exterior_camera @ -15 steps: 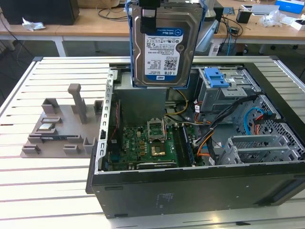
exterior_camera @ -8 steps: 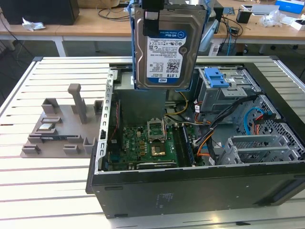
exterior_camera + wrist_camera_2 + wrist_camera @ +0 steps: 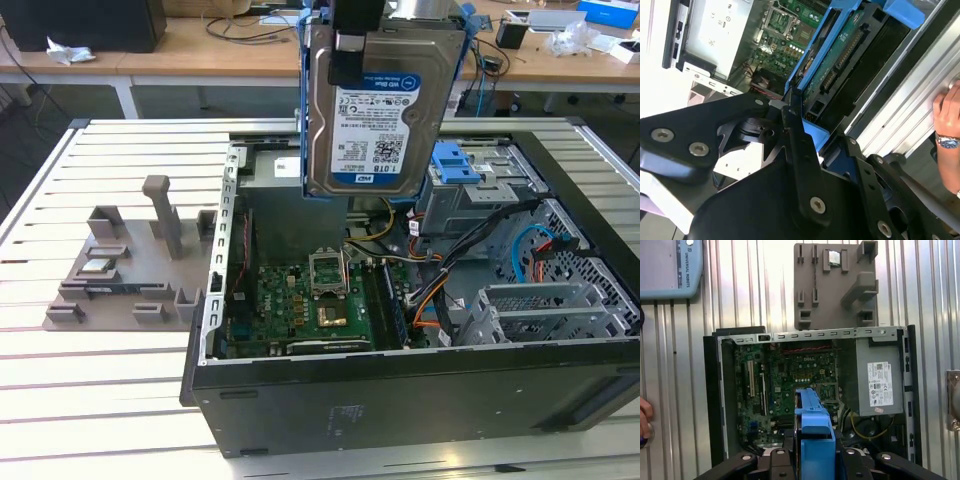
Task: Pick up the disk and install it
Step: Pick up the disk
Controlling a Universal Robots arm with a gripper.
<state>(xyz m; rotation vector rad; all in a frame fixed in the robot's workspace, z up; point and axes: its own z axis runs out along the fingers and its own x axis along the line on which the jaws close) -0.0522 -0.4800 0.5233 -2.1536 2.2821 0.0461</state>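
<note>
The disk (image 3: pixel 372 110) hangs upright above the open computer case (image 3: pixel 400 385), its white and blue label facing the exterior view and its blue side rails showing. My gripper (image 3: pixel 358 40) is shut on its upper end. In the second wrist view the black fingers (image 3: pixel 799 145) clamp the disk (image 3: pixel 840 60) by its blue rails, circuit-board side showing. In the first wrist view the disk's blue rail (image 3: pixel 812 425) sticks out between the fingers over the motherboard (image 3: pixel 790 380).
Inside the case are a grey power supply box (image 3: pixel 877 375), a drive cage with a blue latch (image 3: pixel 455 165) and bundled cables (image 3: pixel 450 260). A grey fixture (image 3: pixel 125 265) lies on the slatted table at the exterior view's left. A person's hand (image 3: pixel 945 115) rests beside the case.
</note>
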